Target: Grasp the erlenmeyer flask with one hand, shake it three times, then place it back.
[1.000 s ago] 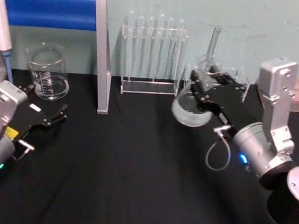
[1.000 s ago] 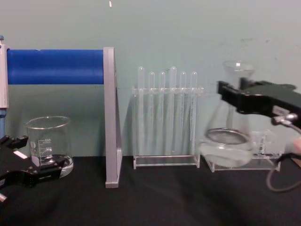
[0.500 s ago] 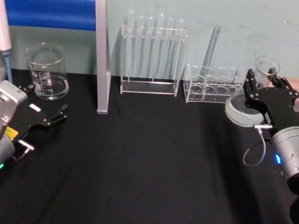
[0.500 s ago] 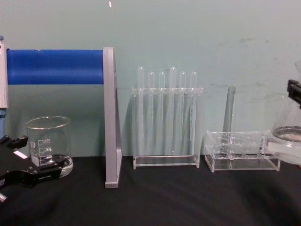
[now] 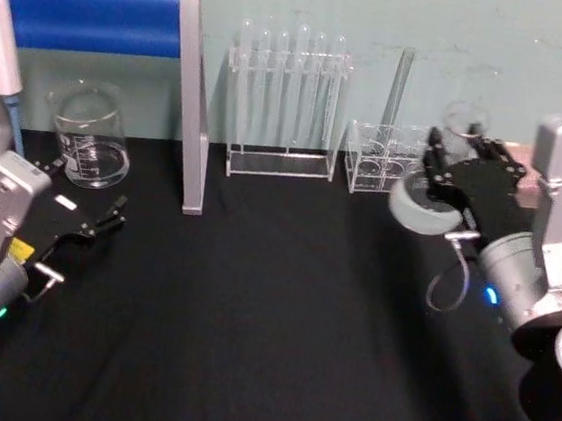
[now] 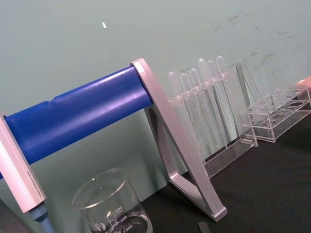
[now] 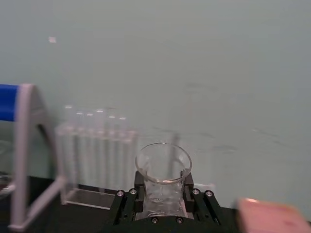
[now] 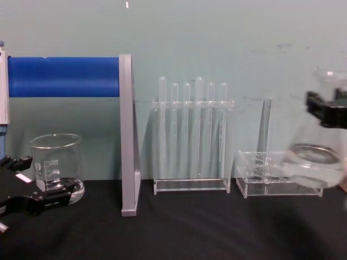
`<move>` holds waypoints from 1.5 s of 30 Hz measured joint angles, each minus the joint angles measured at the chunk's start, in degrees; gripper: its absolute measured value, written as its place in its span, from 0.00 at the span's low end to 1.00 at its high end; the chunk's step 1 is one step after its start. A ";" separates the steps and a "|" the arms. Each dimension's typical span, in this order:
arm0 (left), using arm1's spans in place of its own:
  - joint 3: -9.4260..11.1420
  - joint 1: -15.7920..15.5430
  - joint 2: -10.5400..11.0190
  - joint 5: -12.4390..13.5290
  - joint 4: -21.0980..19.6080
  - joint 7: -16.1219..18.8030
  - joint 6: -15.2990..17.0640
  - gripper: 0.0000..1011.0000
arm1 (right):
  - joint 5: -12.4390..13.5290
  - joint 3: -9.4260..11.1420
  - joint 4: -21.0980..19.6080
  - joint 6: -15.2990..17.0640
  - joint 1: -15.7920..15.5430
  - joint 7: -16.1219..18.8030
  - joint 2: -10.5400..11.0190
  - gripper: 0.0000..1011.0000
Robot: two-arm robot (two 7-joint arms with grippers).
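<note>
Beaker stands below blue bar, near test-tube rack.

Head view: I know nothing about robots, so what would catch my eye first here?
Most striking is the right pincer on the right, shut on the neck of a clear erlenmeyer flask and holding it off the black table, in front of a low clear rack. Next comes the bright blue bar at the back left, with a glass beaker beneath it and the open left pincer parked nearby.
</note>
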 joint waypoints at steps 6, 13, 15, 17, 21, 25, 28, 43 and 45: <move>0.00 0.00 0.00 0.00 0.00 0.00 0.00 0.99 | -0.08 -2.80 1.07 -0.44 1.17 4.37 -0.63 0.44; 0.00 0.00 0.00 0.00 0.00 0.00 0.00 0.99 | 0.88 -6.06 1.95 -0.57 2.31 8.72 -0.55 0.44; 0.00 0.00 0.00 0.00 0.00 0.00 0.00 0.99 | 1.38 -7.10 2.25 -0.64 2.70 9.93 -0.38 0.44; 0.00 0.00 0.00 0.00 0.00 0.00 0.00 0.99 | 1.90 -8.03 2.51 -0.74 3.06 11.00 -0.15 0.44; 0.00 0.00 0.00 0.00 0.00 0.00 0.00 0.99 | 2.69 -8.99 2.86 -0.91 3.52 11.85 0.25 0.44; 0.00 0.00 0.00 0.00 0.00 0.00 0.00 0.99 | 3.44 -9.12 3.09 -1.02 3.72 11.76 0.78 0.44; 0.00 0.00 0.00 0.00 0.00 0.00 0.00 0.99 | 3.63 -8.72 3.12 -1.05 3.72 11.16 1.03 0.44; 0.00 0.00 0.00 0.00 0.00 0.00 0.00 0.99 | 2.08 -0.48 2.30 -0.61 1.85 2.66 1.32 0.44; 0.00 0.00 0.00 0.00 0.00 0.00 0.00 0.99 | 1.41 1.56 1.80 -0.32 1.13 1.12 1.22 0.44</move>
